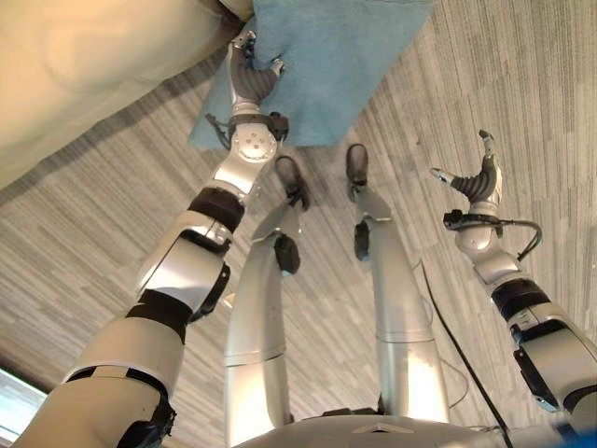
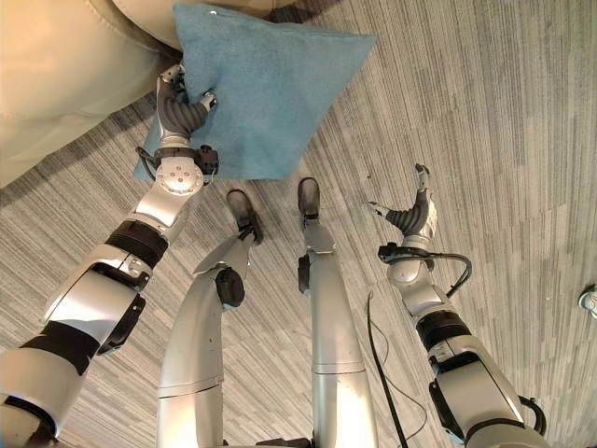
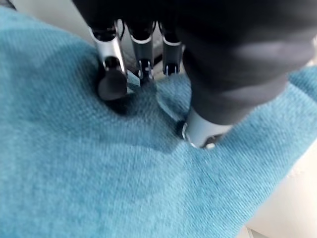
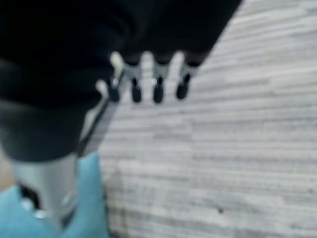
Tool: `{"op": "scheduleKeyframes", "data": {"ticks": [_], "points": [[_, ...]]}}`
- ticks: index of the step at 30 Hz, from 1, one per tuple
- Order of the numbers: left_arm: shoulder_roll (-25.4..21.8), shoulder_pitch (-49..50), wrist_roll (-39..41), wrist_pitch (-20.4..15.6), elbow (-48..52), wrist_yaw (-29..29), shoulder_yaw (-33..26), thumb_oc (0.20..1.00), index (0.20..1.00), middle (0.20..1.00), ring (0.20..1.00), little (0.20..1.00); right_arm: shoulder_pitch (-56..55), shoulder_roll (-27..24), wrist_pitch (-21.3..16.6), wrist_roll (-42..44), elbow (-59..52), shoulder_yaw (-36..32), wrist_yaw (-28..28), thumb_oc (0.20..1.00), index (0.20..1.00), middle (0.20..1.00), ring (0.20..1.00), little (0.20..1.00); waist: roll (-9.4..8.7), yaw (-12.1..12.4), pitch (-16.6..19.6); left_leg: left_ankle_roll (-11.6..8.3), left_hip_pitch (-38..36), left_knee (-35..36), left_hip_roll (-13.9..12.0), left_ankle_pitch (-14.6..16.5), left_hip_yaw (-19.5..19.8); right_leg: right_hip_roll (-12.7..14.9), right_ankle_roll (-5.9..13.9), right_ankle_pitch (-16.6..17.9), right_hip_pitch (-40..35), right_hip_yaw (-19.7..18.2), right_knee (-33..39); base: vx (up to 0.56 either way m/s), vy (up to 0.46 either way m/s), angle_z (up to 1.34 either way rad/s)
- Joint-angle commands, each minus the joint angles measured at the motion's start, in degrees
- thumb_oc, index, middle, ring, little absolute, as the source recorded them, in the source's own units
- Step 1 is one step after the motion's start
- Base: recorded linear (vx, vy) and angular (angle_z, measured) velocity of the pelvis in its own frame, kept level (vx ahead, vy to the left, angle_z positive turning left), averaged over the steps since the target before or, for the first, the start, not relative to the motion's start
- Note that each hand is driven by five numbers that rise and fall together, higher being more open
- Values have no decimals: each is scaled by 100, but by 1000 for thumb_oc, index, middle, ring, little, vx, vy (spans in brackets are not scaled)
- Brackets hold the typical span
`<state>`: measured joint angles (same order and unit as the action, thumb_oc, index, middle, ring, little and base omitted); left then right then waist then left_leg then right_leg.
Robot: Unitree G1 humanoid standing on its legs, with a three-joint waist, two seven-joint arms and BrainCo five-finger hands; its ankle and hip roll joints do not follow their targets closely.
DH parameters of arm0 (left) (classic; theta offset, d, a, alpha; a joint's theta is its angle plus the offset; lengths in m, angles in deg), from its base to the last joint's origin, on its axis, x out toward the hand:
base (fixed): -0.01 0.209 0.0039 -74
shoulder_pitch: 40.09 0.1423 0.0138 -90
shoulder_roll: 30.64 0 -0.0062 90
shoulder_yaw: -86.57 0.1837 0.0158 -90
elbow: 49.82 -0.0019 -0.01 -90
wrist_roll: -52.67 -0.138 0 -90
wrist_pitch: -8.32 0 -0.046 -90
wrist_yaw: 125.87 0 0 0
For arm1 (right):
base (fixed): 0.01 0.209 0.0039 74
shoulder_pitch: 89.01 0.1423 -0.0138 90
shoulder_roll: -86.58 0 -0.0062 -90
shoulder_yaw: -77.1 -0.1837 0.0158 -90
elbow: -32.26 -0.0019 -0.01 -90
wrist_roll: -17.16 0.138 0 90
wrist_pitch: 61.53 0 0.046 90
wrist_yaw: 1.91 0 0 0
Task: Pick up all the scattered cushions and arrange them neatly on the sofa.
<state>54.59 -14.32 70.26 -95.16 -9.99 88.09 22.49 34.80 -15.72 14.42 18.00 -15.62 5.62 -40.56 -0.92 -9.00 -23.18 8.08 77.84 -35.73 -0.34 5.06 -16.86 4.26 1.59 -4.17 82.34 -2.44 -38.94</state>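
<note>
in the left eye view the left hand (image 1: pixel 250 77) has its fingers and thumb curled into the edge of a blue cushion (image 1: pixel 326 65), a flat square of soft woven cloth held above the striped grey carpet (image 1: pixel 112 224), next to the smooth cream sofa (image 1: pixel 84 65). the right eye view shows the right hand (image 2: pixel 410 217) well apart over bare carpet, fingers loosely spread, holding nothing. the left wrist view shows dark fingertips (image 3: pixel 112 84) pressed into the cushion's nubbly weave. in the right wrist view the fingers (image 4: pixel 157 89) hang straight over carpet.
</note>
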Motion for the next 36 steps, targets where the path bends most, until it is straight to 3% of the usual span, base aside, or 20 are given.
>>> {"op": "scheduleKeyframes", "data": {"ticks": [1, 4, 15, 23, 29, 33, 36], "points": [[289, 203, 124, -243, 218, -162, 137, 200, 200, 200, 200, 200, -139, -458, -46, -67, -176, -16, -170, 1000, 1000, 1000, 1000, 1000, 204, -4, 125, -318, -63, -572, -6, 963, 996, 157, 428, 113, -147, -34, 57, 0, 0, 0], [34, 263, 40, -256, 418, -189, 164, 200, 200, 200, 200, 200, -77, -489, -19, -64, -61, -23, -111, 1000, 1000, 1000, 1000, 1000, 267, 54, 174, -328, -46, -588, 8, 958, 987, 155, 411, 77, -109, -35, 13, 0, 0, 0], [-142, 538, 167, -505, 1321, -156, 102, 200, 200, 200, 200, 200, 296, -373, 60, 116, 386, -39, -107, 1000, 1000, 1000, 1000, 1000, 353, 215, 233, -320, 94, -675, 68, 939, 1046, 167, 409, 26, 16, 6, -172, 1, 1, 0], [-678, 791, 256, -500, 1755, -355, 48, 200, 200, 200, 200, 200, 1191, -231, 44, 1185, 1203, 1, 235, 1000, 1000, 1000, 1000, 1000, 458, 385, 197, -396, 465, -1127, 92, 949, 991, 258, 373, -142, 337, 39, -709, 28, 2, 7], [-1115, 1008, 338, -545, 2018, -488, -73, 200, 200, 200, 200, 200, 1751, -537, -103, 1449, 986, 119, 315, 1000, 1000, 1000, 1000, 1000, 517, 489, 129, -411, 799, -1436, 90, 1010, 949, 306, 325, -322, 673, 41, -1133, 51, 7, 5], [-1312, 1289, 209, -533, 2026, -545, -179, 200, 200, 200, 200, 200, 2297, -1194, 134, 439, 407, 411, -62, 1000, 1000, 1000, 1000, 1000, 540, 552, -6, -449, 938, -1544, 68, 1002, 992, 320, 324, -408, 757, 71, -1248, 46, 2, 2], [-1230, 1397, 192, -513, 1957, -501, -234, 200, 200, 200, 200, 200, 2497, -1354, 204, 279, 126, 367, -242, 1000, 1000, 1000, 1000, 1000, 531, 573, -10, -457, 1002, -1561, 94, 990, 1006, 329, 294, -452, 758, 126, -1291, 27, -39, -2]]}}
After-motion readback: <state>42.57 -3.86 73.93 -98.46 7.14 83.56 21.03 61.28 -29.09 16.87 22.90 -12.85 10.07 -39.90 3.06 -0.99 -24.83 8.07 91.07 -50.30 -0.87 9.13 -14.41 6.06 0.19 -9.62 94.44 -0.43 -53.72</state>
